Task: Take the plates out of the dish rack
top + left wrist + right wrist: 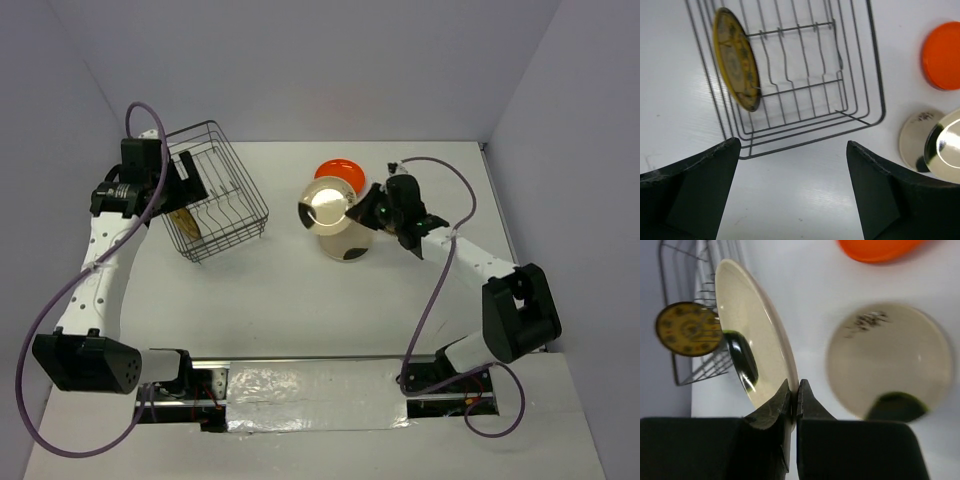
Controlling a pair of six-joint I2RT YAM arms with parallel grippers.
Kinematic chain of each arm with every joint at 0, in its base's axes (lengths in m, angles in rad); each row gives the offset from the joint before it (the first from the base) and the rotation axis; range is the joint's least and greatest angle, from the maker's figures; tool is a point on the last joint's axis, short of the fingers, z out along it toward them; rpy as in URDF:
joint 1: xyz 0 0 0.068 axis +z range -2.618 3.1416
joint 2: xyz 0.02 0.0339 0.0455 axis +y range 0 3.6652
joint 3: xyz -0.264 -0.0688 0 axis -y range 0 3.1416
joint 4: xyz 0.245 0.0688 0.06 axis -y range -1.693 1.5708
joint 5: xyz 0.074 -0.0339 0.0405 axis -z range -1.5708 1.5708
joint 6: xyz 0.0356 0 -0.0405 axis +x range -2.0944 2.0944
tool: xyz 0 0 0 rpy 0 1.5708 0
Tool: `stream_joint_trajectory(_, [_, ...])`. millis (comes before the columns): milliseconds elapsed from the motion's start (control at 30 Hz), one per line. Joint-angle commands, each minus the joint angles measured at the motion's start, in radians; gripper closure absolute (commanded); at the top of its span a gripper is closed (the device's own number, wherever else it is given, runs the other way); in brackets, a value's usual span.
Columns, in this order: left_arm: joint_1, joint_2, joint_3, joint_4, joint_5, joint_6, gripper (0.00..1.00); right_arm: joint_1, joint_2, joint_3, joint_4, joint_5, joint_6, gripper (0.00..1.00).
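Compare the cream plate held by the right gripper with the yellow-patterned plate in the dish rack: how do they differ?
Colour: the cream plate is pale with a dark blotch; the patterned plate is yellow-gold with a dark design.
Support: the cream plate is pinched at its rim by the right gripper, outside the dish rack; the patterned plate stands among the rack's wires, ungripped.
Shared: both are round and neither lies flat.

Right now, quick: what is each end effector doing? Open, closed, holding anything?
Left end effector: open, holding nothing.
Right end effector: closed on the rim of a cream plate.
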Motion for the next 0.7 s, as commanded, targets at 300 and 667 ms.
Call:
stream_joint_trajectory(300, [0.001,-0.051,-0.016,-0.049,-0.235,0.03,0.0,-0.203,0.099,-0.107,0.023,-0.246,-0.14,0.85])
stream_joint_trajectory(667, [0.001,-0.037,-0.019,-0.075,-0.318,0.034,0.01,-0.146,0.152,0.083,-0.291,0.008,-0.261,0.12])
